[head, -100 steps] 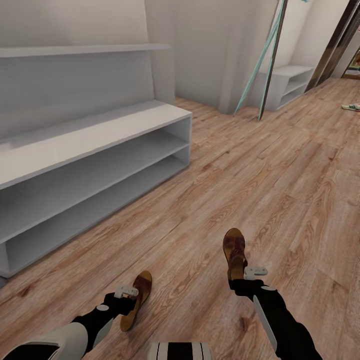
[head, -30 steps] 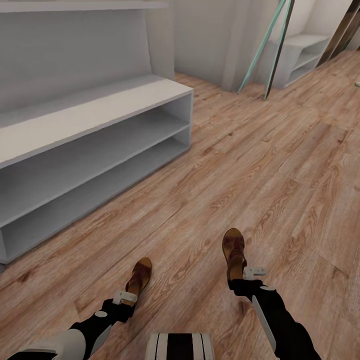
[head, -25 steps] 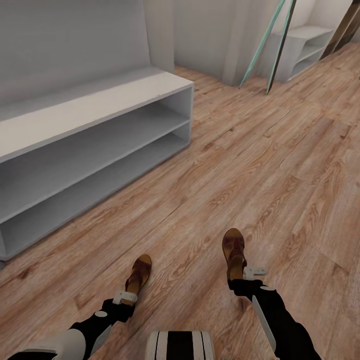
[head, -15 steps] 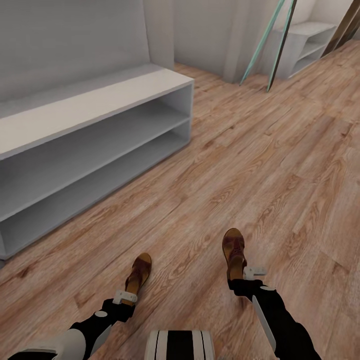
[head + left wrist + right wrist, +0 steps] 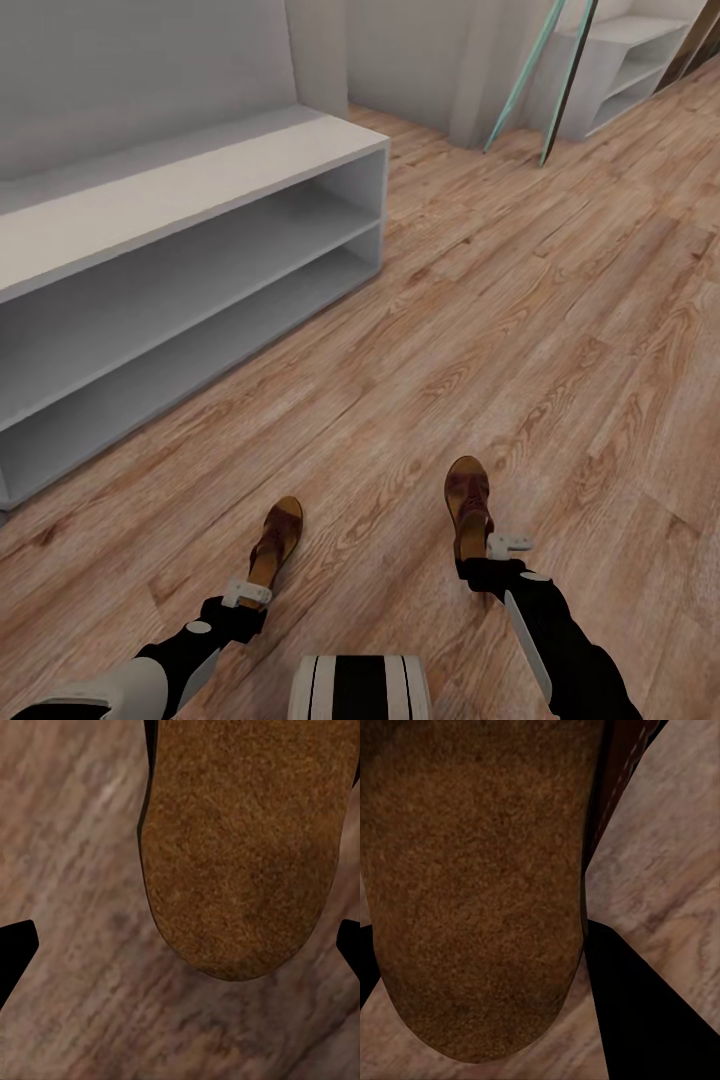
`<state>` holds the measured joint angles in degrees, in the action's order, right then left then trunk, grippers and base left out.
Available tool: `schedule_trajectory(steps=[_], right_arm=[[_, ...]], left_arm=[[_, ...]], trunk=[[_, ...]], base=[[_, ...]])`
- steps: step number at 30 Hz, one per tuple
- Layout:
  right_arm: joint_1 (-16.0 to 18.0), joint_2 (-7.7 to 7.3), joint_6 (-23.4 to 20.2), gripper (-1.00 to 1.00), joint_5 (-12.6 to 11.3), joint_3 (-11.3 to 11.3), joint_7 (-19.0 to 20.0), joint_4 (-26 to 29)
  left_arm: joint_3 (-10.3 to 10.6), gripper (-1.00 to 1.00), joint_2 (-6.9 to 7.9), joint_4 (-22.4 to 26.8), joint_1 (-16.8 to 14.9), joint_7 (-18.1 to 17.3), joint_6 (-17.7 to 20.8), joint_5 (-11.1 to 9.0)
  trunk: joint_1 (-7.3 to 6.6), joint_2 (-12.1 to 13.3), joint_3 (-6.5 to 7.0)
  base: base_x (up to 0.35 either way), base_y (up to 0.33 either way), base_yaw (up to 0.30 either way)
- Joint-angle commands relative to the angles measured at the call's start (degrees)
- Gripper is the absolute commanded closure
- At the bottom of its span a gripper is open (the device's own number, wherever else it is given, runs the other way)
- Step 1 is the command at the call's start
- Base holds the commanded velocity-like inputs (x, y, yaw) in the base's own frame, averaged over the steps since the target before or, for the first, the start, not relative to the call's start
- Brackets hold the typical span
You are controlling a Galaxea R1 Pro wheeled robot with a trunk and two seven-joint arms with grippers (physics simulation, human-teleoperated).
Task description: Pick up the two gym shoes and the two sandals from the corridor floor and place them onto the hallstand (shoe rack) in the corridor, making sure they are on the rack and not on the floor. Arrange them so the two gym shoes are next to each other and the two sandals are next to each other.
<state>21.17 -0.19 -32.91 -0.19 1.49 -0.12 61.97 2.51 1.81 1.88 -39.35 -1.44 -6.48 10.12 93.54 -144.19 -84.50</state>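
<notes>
My left gripper [image 5: 247, 593] is open around the heel end of one dark brown sandal [image 5: 276, 542], which lies toe forward on the corridor floor [image 5: 520, 330]. My right gripper [image 5: 503, 546] is shut on the other sandal [image 5: 468, 503], also at the heel end. The left wrist view looks onto a tan sole [image 5: 240, 847] with dark fingertips [image 5: 15, 952] at the picture's sides. A sole [image 5: 480, 885] beside a black finger [image 5: 652, 1012] shows in the right wrist view. The light grey hallstand [image 5: 180, 180], with its two open tiers, stands ahead on the left. The gym shoes are out of view.
A second low grey shelf unit [image 5: 620, 60] stands at the far right against the wall. Two thin poles [image 5: 520, 80] lean beside it. A white wall corner [image 5: 320, 50] rises behind the hallstand's right end. Open wood floor lies between me and the hallstand.
The whole view has shifted: the hallstand sits nearer and its upper shelf has left the picture. The right sandal stays in its gripper. The left sandal, on the floor 3.3 s ago, still lies there.
</notes>
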Motion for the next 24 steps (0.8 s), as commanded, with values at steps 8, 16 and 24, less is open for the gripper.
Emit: schedule_trajectory(steps=[8,16,24], right_arm=[[0.01,0.00,-0.31,1.00,-0.16,0.00,-0.15,0.08],[0.01,-0.01,-0.31,1.00,-0.16,0.00,-0.15,0.08],[0.01,-0.06,-0.31,1.00,-0.16,0.00,-0.15,0.08]], left_arm=[[0.21,-1.00,0.05,-0.04,-0.03,0.04,-0.16,0.25],[0.21,-1.00,0.04,-0.04,-0.03,0.04,-0.20,0.25],[0.22,-1.00,0.04,-0.03,-0.03,0.04,-0.20,0.25]], trunk=[[-0.01,-0.01,-0.04],[-0.01,-0.01,-0.04],[-0.01,-0.01,-0.04]], base=[[0.112,0.000,0.000],[0.096,0.000,0.000],[0.004,0.000,-0.055]])
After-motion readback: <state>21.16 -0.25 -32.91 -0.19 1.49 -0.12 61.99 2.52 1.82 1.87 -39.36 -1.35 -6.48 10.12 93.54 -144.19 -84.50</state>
